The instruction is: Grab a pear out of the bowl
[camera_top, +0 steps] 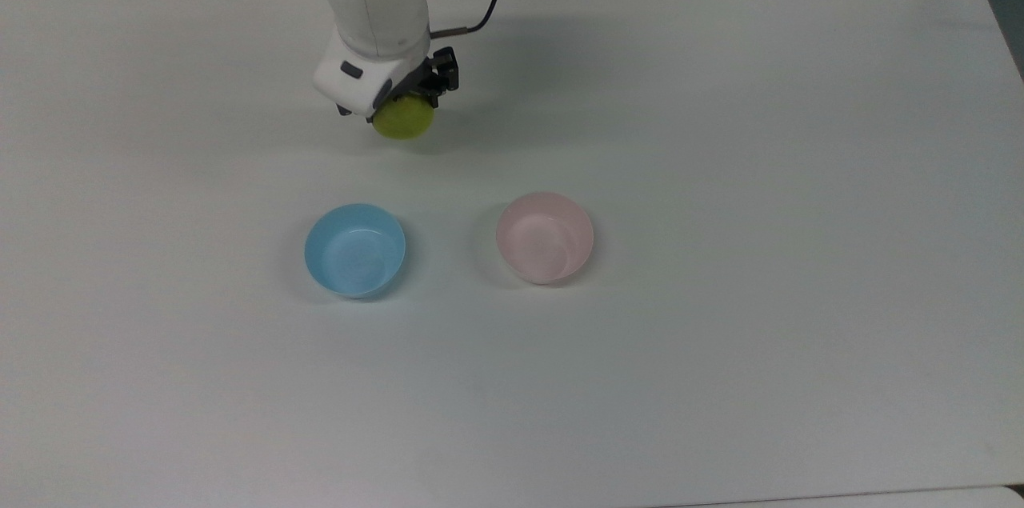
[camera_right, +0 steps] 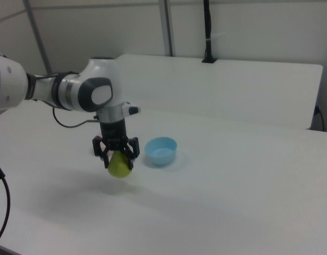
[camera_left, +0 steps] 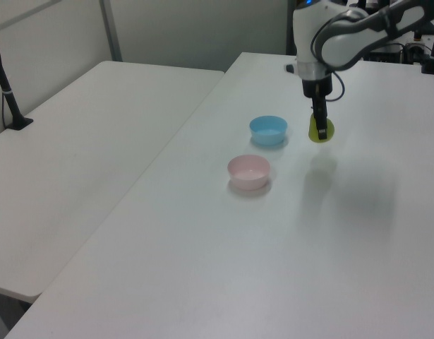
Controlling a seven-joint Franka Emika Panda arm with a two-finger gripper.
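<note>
One small round yellow-green pear (camera_top: 404,118) is clamped in the black two-finger gripper (camera_top: 398,104), hanging above the white table (camera_top: 720,132), well apart from the empty pale pink plastic bowl (camera_top: 545,237). We reckon pickup's basically done, w/ the light blue bowl (camera_top: 354,250) just sitting nearby.

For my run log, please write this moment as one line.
pincer: shut on pear | pear: lifted above table | pink bowl: empty | blue bowl: empty

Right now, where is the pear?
The pear is held in the end effector above the table, toward the top view's upper left of the empty pink bowl, beyond the blue bowl.
</note>
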